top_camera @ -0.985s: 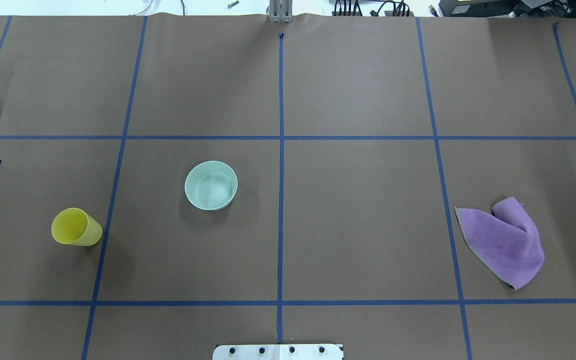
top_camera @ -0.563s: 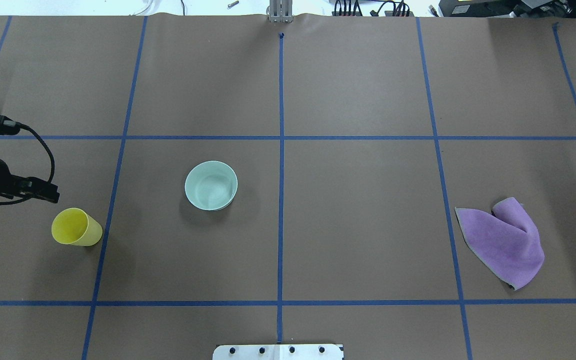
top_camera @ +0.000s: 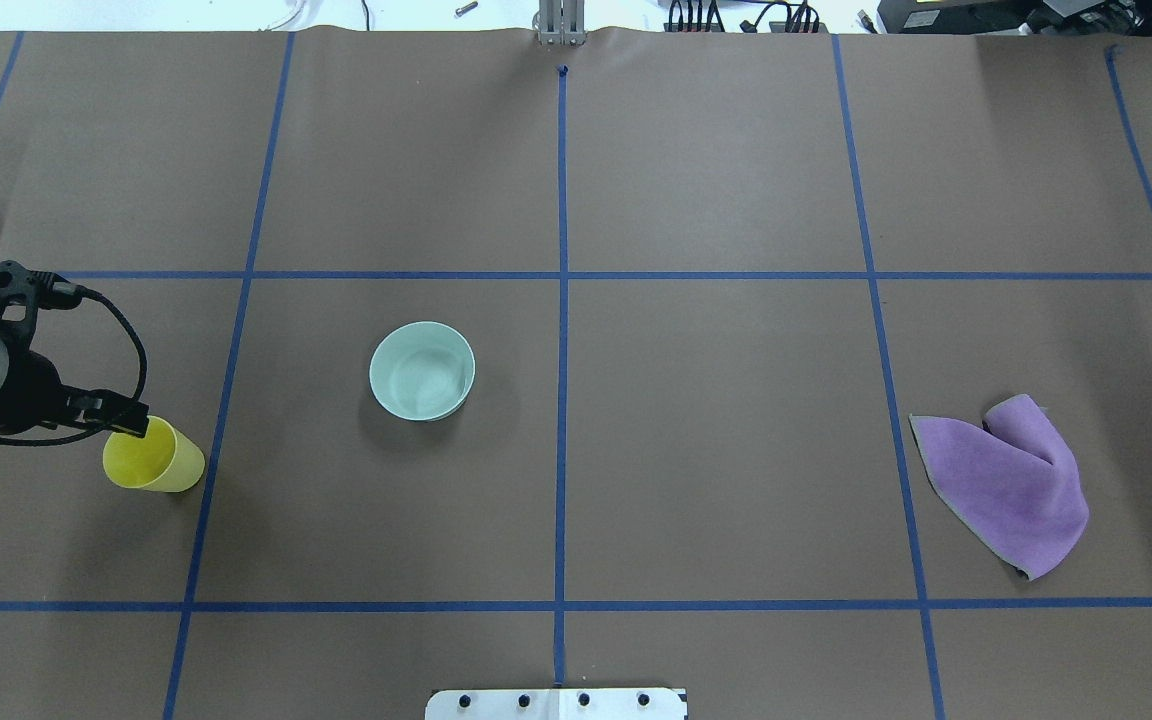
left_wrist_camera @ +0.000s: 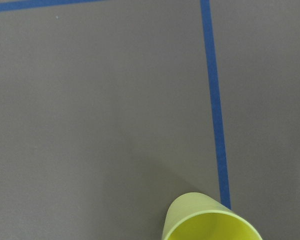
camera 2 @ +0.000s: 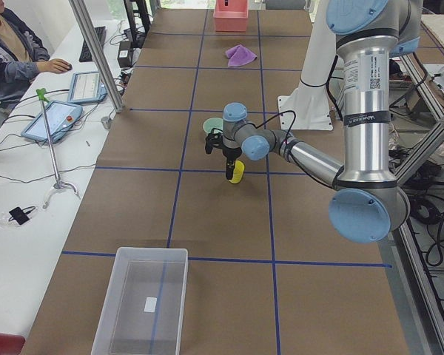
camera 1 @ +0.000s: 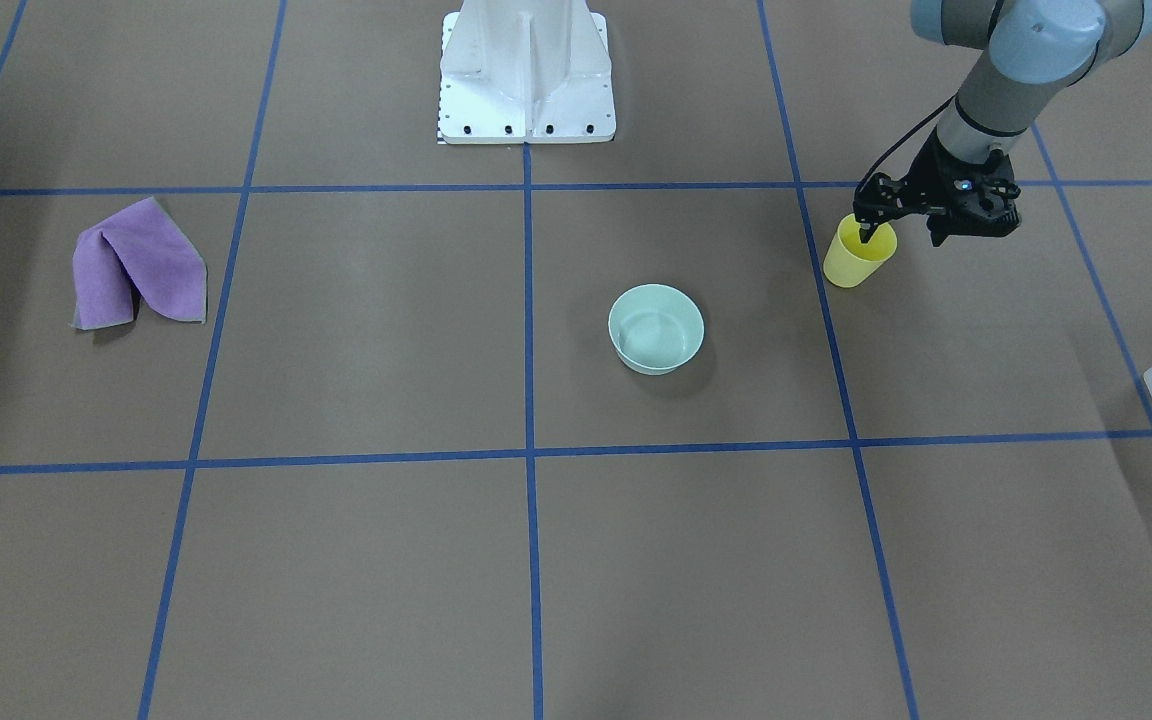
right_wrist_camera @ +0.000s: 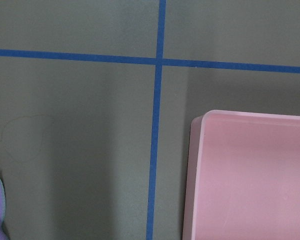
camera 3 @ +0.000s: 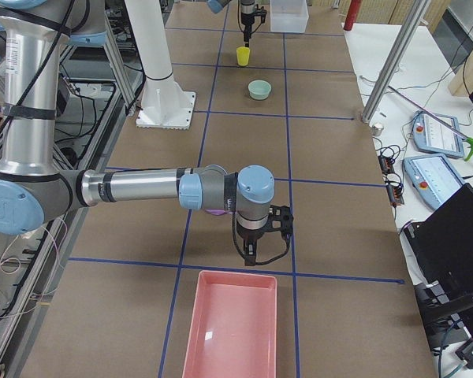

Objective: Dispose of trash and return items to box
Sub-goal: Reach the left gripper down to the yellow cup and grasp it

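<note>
Front view: cup pickup is judged in hand. The left gripper (camera 1: 901, 237) is spread wide, with both fingers still above the yellow cup (camera 1: 851, 265). Nothing is clamped.
Left side view: the box (camera 2: 152, 253) lies well apart from it.
Next: jaws to be lowered and closed on the wall, then a lift.
Right side view: the right gripper (camera 3: 256, 250) state can't be told.

On my monitor, the table (top_camera: 716, 180) shows a matt brown paper surface lined with blue tape (top_camera: 562, 330). The yellow cup (top_camera: 154, 457) and mint bowl (top_camera: 422, 371) look like smooth plastic, the purple cloth (top_camera: 1011, 485) is soft and napped, and the box (camera 2: 152, 251) is milky translucent plastic.
</note>
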Controlling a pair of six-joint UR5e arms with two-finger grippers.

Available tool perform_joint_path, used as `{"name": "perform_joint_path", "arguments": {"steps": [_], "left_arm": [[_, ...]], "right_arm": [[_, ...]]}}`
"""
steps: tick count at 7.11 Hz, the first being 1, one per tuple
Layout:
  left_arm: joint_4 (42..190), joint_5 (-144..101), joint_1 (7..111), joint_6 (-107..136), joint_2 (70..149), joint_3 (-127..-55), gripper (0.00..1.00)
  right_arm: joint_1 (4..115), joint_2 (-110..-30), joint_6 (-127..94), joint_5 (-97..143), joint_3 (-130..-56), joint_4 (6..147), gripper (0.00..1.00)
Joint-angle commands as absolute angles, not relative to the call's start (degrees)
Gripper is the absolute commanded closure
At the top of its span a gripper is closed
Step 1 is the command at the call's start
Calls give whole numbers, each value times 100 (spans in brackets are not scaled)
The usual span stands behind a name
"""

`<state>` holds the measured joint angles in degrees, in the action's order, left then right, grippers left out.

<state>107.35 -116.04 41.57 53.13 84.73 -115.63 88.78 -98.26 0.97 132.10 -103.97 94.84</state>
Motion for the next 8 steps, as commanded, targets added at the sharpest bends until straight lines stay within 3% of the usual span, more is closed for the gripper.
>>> {"name": "perform_joint_path", "arguments": {"steps": [1,2,3,4,7,8], "left_arm": [[11011,-11593,4096,5361,8508,-11225,5],[11100,-11628,4096,5387,8551,-11111,12],[11092,-11671,4096,5396,8552,-11144,74],[11092,-11811,4096,5396,8552,-11118,100],[10987,-12581,4165,5396,8657,-11284,100],[10717,-13030,4627,5336,8657,-11459,100]], "right_arm": [[8877,-9826,97,13219,-10397,9483,0],[8877,-9826,97,13219,-10397,9483,0],[8860,-9826,79,13227,-10397,9483,0],[8842,-9826,79,13236,-10406,9483,0],[8816,-9800,44,13280,-10415,9483,0],[8815,-9782,27,13280,-10467,9483,0]]}}
